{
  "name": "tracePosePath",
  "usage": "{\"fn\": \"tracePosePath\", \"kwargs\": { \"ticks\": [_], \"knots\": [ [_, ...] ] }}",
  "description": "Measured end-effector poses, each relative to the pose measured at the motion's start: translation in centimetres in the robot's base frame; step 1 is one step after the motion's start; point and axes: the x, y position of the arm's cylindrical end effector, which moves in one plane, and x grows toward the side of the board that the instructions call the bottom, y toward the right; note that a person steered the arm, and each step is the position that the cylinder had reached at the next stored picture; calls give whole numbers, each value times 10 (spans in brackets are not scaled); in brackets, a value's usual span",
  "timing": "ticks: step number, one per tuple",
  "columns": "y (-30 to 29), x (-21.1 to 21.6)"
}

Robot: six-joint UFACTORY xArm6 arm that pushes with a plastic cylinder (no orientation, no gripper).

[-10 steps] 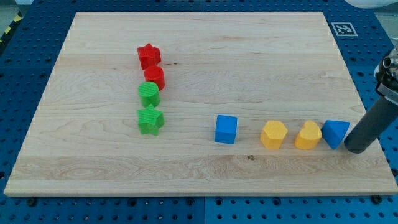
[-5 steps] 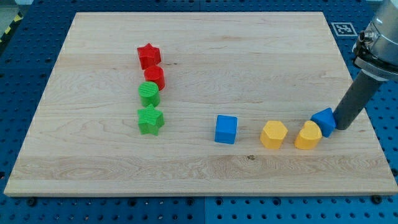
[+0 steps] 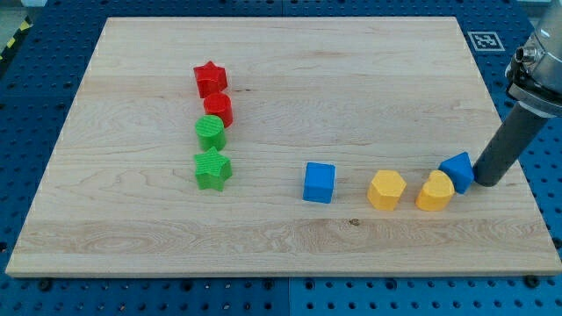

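Observation:
My tip rests on the wooden board at the view's right, just right of a small blue block and touching or nearly touching it. That blue block leans against a yellow block to its lower left. Further left along the same row lie a yellow hexagonal block and a blue cube. A column on the left holds a red star, a red cylinder, a green cylinder and a green star.
A black-and-white marker tag sits at the board's top right corner. Blue perforated table surrounds the board. The board's right edge lies close to my tip.
My tip moved up and left from the lower right, pushing the small blue block up and left against the yellow block. In the last half second the rod shifted slightly right.

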Motion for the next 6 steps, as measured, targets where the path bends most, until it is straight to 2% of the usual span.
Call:
{"fn": "tracePosePath", "kwargs": {
  "ticks": [1,2,5,6],
  "knots": [
    [8,20],
    [3,23],
    [-26,22],
    [-34,8]
  ]
}}
